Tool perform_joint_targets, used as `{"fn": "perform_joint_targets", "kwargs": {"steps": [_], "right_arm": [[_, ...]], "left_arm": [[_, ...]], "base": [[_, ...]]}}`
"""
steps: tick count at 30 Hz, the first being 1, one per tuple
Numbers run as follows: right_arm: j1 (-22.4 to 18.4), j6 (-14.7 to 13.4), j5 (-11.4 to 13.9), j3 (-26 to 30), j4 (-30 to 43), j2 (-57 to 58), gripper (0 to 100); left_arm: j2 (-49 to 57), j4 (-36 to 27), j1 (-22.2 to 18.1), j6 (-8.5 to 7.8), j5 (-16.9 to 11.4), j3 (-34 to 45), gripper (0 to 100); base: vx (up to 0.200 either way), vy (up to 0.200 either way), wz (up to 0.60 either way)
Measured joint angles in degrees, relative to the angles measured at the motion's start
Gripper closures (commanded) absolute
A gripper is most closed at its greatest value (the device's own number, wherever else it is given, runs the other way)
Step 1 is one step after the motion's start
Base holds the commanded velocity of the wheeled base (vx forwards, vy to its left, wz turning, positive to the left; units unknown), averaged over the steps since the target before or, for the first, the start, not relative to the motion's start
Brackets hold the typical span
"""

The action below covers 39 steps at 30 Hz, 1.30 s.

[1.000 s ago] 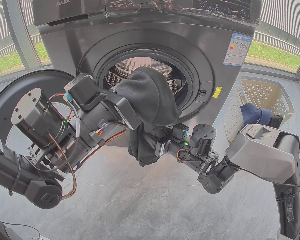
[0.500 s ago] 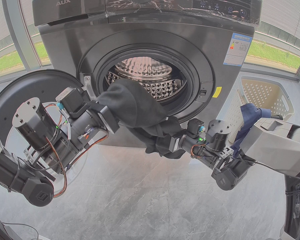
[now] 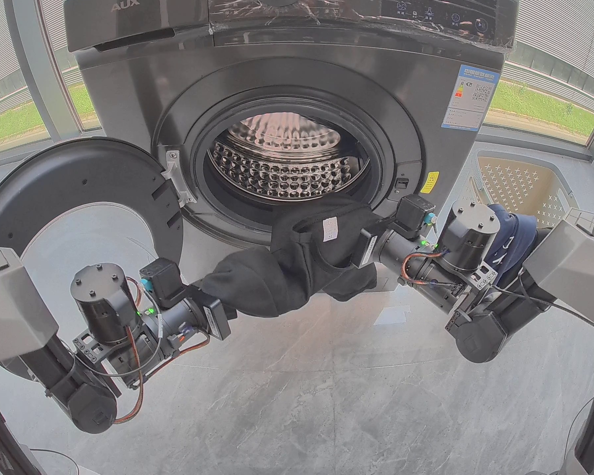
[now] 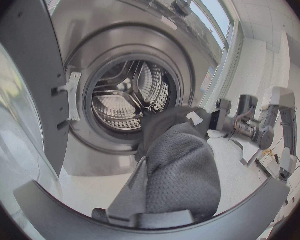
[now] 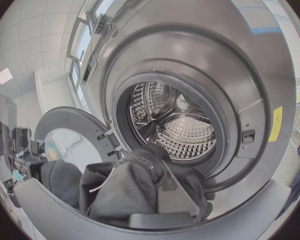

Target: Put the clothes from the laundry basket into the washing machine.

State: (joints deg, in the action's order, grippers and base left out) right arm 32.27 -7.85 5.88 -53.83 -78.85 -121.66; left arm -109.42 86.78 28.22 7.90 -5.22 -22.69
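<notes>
The washing machine [image 3: 284, 100] is the largest thing here, a dark grey front-loader. Its round door [image 3: 79, 179] is swung wide open on the machine's left side. The steel drum [image 3: 287, 156] lies open behind the port, and no cloth can be seen on the part of it that shows.

On the floor just beside the machine's right flank stands the cream laundry basket [image 3: 528, 186], with a blue garment [image 3: 515, 235] hanging over its near rim.

A black garment [image 3: 297, 258] hangs in the air just in front of the machine, below the lower lip of the port. It is outside the drum and slung between the two arms. A small white tag shows on its upper fold.

The right gripper [image 3: 364, 249] is close to the machine's front, below the right side of the port. Its jaws are clamped on the garment's bunched end, and the right wrist view shows cloth packed around one finger [image 5: 176, 190].

The left gripper [image 3: 228, 308] sits lower and farther out from the machine, under the open door. Its jaws are closed on the garment's other end — the fabric wraps over them like a hood.
</notes>
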Motion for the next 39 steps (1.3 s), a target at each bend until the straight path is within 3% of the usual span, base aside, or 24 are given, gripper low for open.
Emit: {"fn": "perform_joint_targets", "kwargs": {"steps": [1, 12, 19, 26, 31, 39], "right_arm": [[0.0, 0.0, 0.0, 0.0, 0.2, 0.4, 100], [0.1, 0.0, 0.0, -1.5, 1.1, 2.0, 100], [-0.3, 0.0, 0.0, -3.5, 1.8, 2.0, 100], [-0.2, 0.0, 0.0, -3.7, 2.0, 2.0, 100], [0.5, 0.0, -0.8, -3.2, 1.9, 1.9, 100], [3.1, 0.0, -1.9, -2.9, 2.1, 1.8, 100]], "left_arm": [[-0.7, 0.1, 0.0, -0.11, 0.0, 0.4, 0], [-4.0, 1.5, 0.6, -0.22, -0.1, 4.9, 0], [-6.3, 2.1, 1.5, -2.49, -4.0, 10.8, 0], [-7.8, 2.1, 4.4, -3.77, -5.3, 12.9, 0], [-8.2, 2.2, 5.5, -3.85, -5.4, 10.0, 0], [-9.1, 2.1, 5.9, -3.23, -5.6, -2.1, 0]], "base": [[0.0, 0.0, 0.0], [0.0, 0.0, 0.0], [0.0, 0.0, 0.0], [0.0, 0.0, 0.0], [0.0, 0.0, 0.0], [0.0, 0.0, 0.0]]}}
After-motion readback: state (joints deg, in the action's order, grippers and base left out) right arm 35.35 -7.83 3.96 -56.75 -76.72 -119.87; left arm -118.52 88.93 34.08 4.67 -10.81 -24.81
